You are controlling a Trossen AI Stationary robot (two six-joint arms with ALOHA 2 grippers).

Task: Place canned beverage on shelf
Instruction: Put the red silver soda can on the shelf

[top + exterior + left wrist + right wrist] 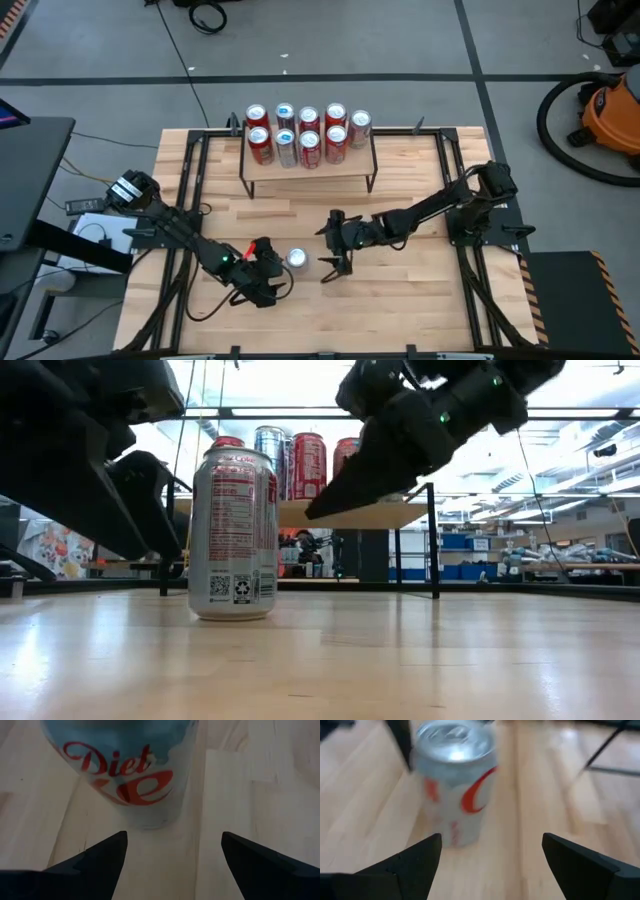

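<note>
Upright can [296,259] is standing between both grippers: left gripper [268,262], fingers apart, is sitting nearer, just beside it; right gripper [333,262], also spread, is facing it.

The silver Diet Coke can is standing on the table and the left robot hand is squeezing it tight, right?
Not quite. The silver can does stand on the table, but the left gripper isn't squeezing it. The left wrist view shows its fingers spread open, short of the can.
</note>
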